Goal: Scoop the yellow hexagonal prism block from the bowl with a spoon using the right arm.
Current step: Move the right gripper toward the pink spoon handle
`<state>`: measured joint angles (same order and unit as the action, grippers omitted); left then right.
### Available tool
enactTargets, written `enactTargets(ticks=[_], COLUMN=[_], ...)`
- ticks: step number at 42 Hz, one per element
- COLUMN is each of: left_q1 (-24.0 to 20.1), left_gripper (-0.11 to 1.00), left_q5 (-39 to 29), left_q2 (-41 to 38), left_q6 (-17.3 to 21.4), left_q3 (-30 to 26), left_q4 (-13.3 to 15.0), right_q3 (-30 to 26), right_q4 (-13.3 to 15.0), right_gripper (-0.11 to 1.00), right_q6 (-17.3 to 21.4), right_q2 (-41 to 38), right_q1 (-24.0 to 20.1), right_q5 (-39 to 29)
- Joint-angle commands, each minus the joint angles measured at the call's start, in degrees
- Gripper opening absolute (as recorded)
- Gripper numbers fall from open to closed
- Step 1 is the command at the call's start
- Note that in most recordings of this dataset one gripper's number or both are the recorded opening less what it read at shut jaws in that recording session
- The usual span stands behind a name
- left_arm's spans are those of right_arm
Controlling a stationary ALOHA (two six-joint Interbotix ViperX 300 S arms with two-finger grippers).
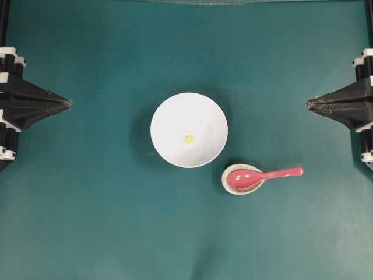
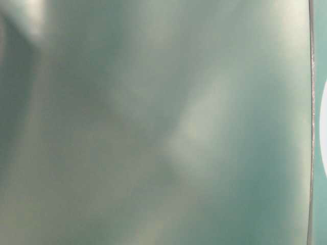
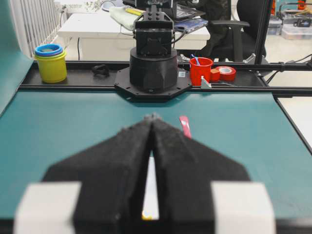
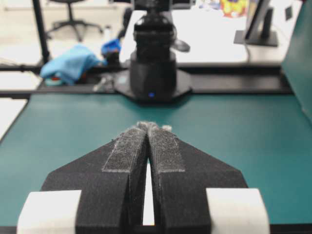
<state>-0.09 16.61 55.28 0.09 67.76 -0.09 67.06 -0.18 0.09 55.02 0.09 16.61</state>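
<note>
A large white bowl point(image 1: 189, 129) stands mid-table, and a tiny yellow hexagonal prism block point(image 1: 189, 139) lies near its centre. To its lower right a pink-red spoon point(image 1: 262, 175) rests with its scoop in a small speckled spoon rest point(image 1: 242, 188), handle pointing right. My right gripper point(image 1: 309, 105) is parked at the right edge, shut and empty, far from the spoon. At the left edge sits my left gripper point(image 1: 70, 103), also shut and empty. In the left wrist view the spoon handle point(image 3: 185, 126) shows beyond the shut left gripper point(image 3: 152, 117). The right wrist view shows the right gripper point(image 4: 147, 126) with tips touching.
The teal table mat point(image 1: 93, 221) spans the whole work area. The opposite arm base point(image 4: 152, 73) stands at the far edge in the right wrist view. Off the table, a yellow cup point(image 3: 50, 64) and a red cup point(image 3: 201, 71) stand behind the rail.
</note>
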Motion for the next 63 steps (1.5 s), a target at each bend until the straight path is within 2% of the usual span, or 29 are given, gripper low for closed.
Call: enactTargets(ticks=[1,5,16,18,25,29,42,52,63], left_q1=[-0.1,-0.1,-0.1,-0.1,-0.1,-0.1,-0.1,-0.1,-0.1], left_gripper=[0.00,0.00,0.00,0.00,0.00,0.00,0.00,0.00,0.00], left_q5=[0.5,0.7,0.4,0.5,0.5,0.4,0.4,0.4,-0.2], left_q2=[-0.3,-0.4,-0.4,-0.4,-0.4,-0.4,-0.4,-0.4,-0.4], left_q6=[0.1,0.1,0.0,0.0,0.1,0.1,0.3,0.3,0.3], left_q3=[-1.1,-1.0,-1.0,-1.0,-1.0,-1.0,-1.0,-1.0,-0.9], left_q4=[-1.1,-1.1,-1.1,-1.1,-1.1,-1.1,-1.1,-1.1,-1.1], right_q3=[-0.5,-0.8,-0.9,-1.0,-1.1,-0.9,0.8,3.0,4.4], right_q4=[0.1,0.1,0.4,0.4,1.5,1.6,1.4,0.8,-1.8], right_gripper=[-0.01,0.00,0.03,0.09,0.46,0.55,0.53,0.53,0.53], right_q6=[-0.3,-0.3,-0.4,-0.4,-0.4,-0.4,0.4,1.4,2.6], right_q2=[-0.4,-1.4,-2.2,-2.1,-1.9,-2.2,-8.5,-19.2,-32.2], right_q1=[0.0,-0.2,-1.1,-1.1,-1.1,-1.1,-1.9,-4.3,-8.7], right_q5=[0.1,-1.8,-1.6,-1.5,-1.4,-1.1,4.6,15.0,25.2])
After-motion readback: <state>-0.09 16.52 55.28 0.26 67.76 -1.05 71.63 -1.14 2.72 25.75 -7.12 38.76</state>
